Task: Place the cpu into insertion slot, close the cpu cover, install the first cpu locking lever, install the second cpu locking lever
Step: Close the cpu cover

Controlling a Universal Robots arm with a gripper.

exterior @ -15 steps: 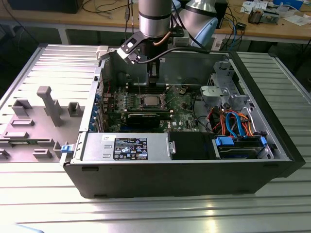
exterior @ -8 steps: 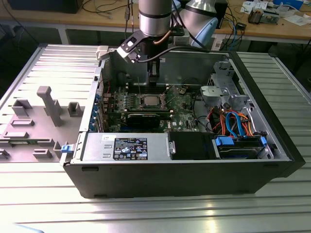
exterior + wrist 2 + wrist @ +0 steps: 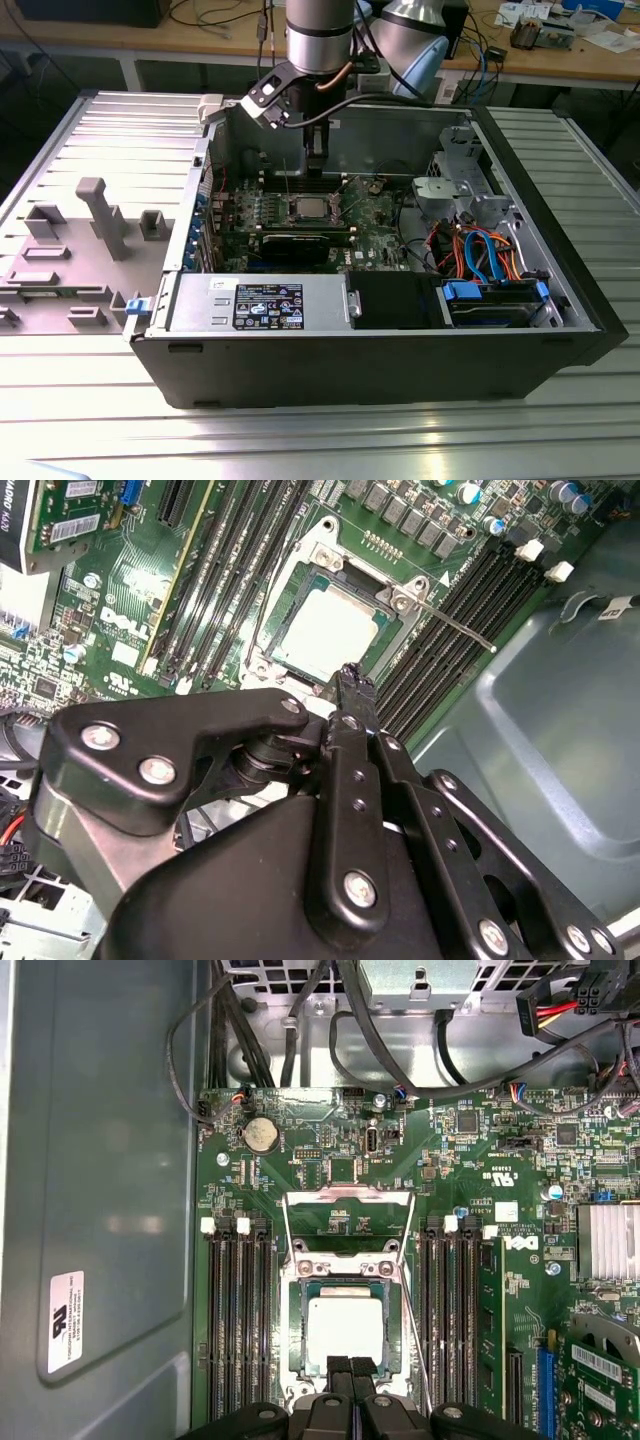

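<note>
Ribbed table [image 3: 100,130]; open computer case [image 3: 400,350]; green circuit board [image 3: 330,1160]. The cpu cover [image 3: 347,1196] stands open; the cpu [image 3: 345,1328] sits in the insertion slot [image 3: 300,1305]. Exterior view: gripper [image 3: 317,172] at 12 o'clock of the cpu, clenched, empty. I judge cover-closing in hand: it needs the frame pushed down.

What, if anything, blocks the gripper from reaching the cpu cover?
Probably nothing, so yes: the gripper hangs by the seated cpu, and the open cpu cover lies just beyond, nothing between.
</note>
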